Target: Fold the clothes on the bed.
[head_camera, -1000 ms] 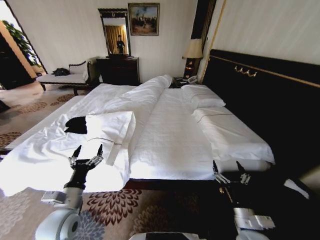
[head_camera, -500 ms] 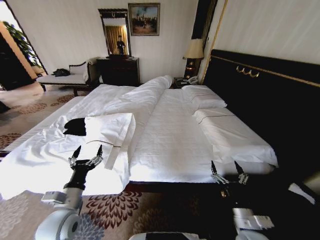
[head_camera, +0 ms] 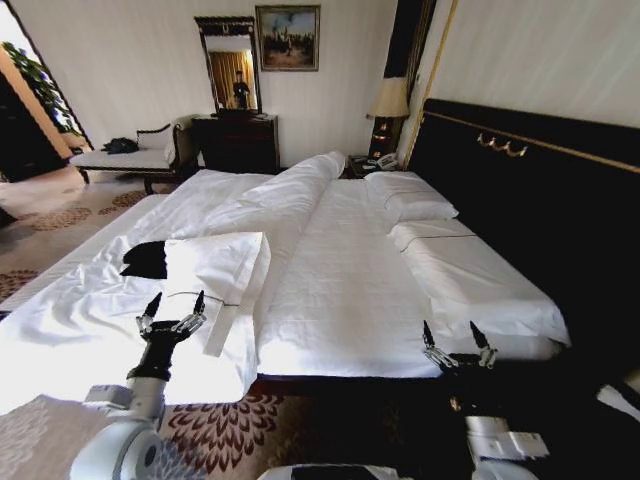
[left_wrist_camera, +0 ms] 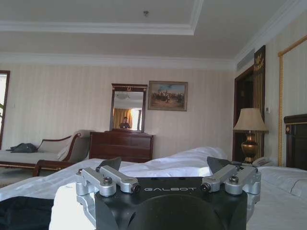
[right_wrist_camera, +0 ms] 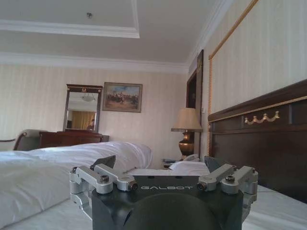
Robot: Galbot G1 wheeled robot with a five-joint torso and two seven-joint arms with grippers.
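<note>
Presently, the black T-shirt (head_camera: pixel 147 259) lies bunched on the bed (head_camera: pixel 350 280) beside a folded-back duvet flap (head_camera: pixel 222 268), ahead and slightly left of the left gripper (head_camera: pixel 172 304), farther away than the right gripper (head_camera: pixel 457 336); both spread wide, empty.

A: How much of the black T-shirt (head_camera: pixel 148 259) can you see?
B: Just a dark patch at ten o'clock from the left gripper (head_camera: pixel 172 304); the folded-back duvet (head_camera: pixel 215 265) hides the rest, print included.
A: And the bed (head_camera: pixel 350 270)?
B: Its near left corner runs off the picture's edge. The mirror (head_camera: pixel 231 66) holds a figure too small to tell.
</note>
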